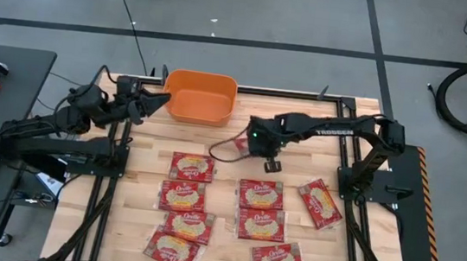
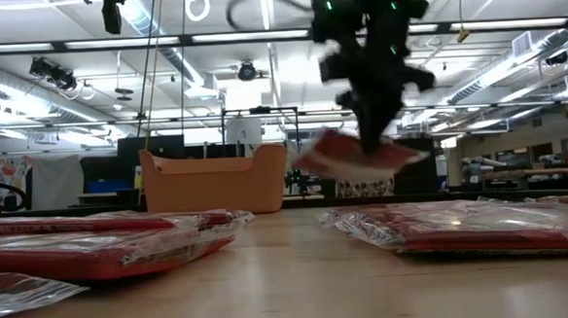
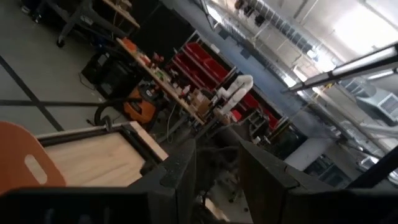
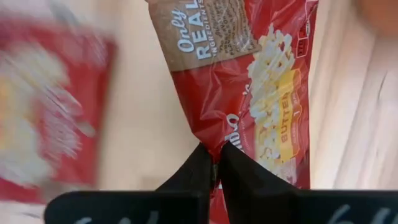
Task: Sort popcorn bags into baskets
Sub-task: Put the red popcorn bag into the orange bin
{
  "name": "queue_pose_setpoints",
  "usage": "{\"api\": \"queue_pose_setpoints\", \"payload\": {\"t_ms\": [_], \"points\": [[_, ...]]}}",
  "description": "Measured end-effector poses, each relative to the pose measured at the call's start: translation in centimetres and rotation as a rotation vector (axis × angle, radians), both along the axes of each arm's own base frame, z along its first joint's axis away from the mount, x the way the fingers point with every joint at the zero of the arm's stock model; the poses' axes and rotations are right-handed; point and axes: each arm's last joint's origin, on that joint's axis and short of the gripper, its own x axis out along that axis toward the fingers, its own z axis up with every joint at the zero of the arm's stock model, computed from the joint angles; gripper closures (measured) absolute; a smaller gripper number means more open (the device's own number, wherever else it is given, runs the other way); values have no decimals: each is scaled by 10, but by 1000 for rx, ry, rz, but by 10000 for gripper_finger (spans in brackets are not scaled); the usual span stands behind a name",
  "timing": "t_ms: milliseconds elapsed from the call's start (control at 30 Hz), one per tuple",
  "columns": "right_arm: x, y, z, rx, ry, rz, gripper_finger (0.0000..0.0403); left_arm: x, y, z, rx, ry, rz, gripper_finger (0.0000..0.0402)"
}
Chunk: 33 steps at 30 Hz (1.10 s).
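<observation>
Aloft | right fingers [image 4: 214, 168] pinch popcorn bag [image 4: 249, 93] edge (off table) | tub [image 1: 200, 97] near

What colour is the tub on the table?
The tub is plain orange, clearest in the high view.

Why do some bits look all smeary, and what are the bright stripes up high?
Low view: the right hand and its popcorn bag are smeared; the orange basket looks sharp, and the stripes are ceiling lights. Right wrist view: the held bag is crisp, but a bag on the table is blurred. Left wrist view: lights glare white.
</observation>
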Motion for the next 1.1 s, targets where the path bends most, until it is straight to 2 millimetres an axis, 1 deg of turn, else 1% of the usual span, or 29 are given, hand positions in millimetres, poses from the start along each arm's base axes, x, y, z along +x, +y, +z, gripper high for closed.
{"api": "queue_pose_setpoints", "payload": {"t_ms": [100,267,367,467,533,567,700,767,900,967,1100], "points": [[11,0,25,65,-92,-31,370,-6,2,2,13,-18,32,278],[33,-1,64,162,-358,-78,370,-10,6,5,74,-23,122,278],[47,-1,82,216,-559,-81,371,-12,7,10,95,-66,148,278],[56,-5,92,206,-715,-81,371,-13,7,13,103,-99,152,278],[63,-13,91,191,-790,-94,371,-13,6,14,105,-107,151,278],[67,-19,87,194,-796,-113,371,-13,6,14,105,-106,148,278],[80,-41,58,293,-756,-139,371,-13,6,14,104,-108,128,278],[85,-48,50,307,-764,-138,371,-13,6,14,104,-108,127,278],[91,-60,46,309,-821,-170,371,-13,6,14,104,-108,127,278],[89,-67,42,302,-803,-206,371,-13,6,14,104,-108,124,278],[85,-79,38,226,-777,-242,371,-13,5,14,112,-111,96,278]]}}
